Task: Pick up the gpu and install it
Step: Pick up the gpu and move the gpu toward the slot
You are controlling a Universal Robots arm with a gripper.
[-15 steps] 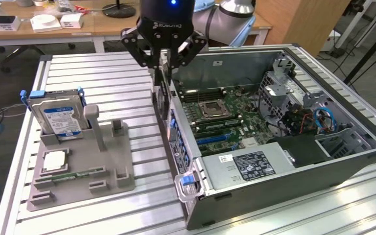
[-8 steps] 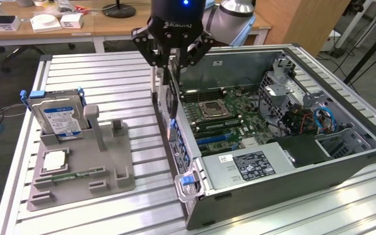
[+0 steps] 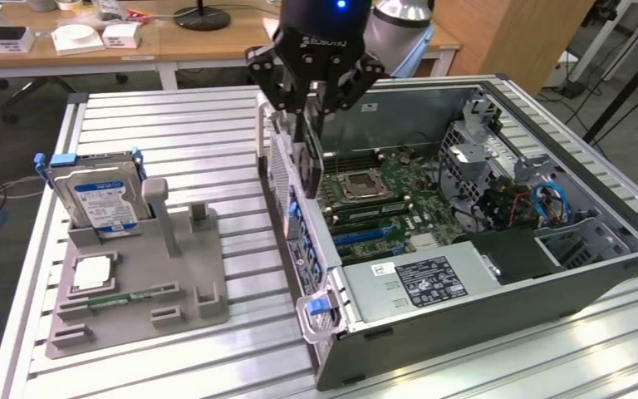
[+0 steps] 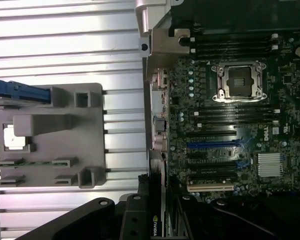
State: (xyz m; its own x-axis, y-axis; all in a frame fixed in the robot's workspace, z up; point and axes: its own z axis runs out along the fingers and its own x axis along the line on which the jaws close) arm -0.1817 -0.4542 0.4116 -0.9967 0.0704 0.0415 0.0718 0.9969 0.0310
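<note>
Exterior view: gripper (image 3: pixel 311 101) clamped on the gpu (image 3: pixel 310 162); card hangs edge-down just inside the computer case (image 3: pixel 518 320) rear wall, above the motherboard (image 3: pixel 399 209). Pick-up done, install not yet

Wrist view: gpu (image 4: pixel 158 196) edge-on at the case's rear wall, beside the expansion slots (image 4: pixel 212 165); judged unseated

A slotted silver aluminium tabletop (image 3: pixel 186 133) carrying two things.
A flat grey plastic parts holder (image 3: pixel 203 266) lies near the tabletop's edge on the exterior view's left. A dark metal computer case (image 3: pixel 485 324), lying on its side with its open side up, fills the exterior view's right half. Bare slats separate them.
</note>
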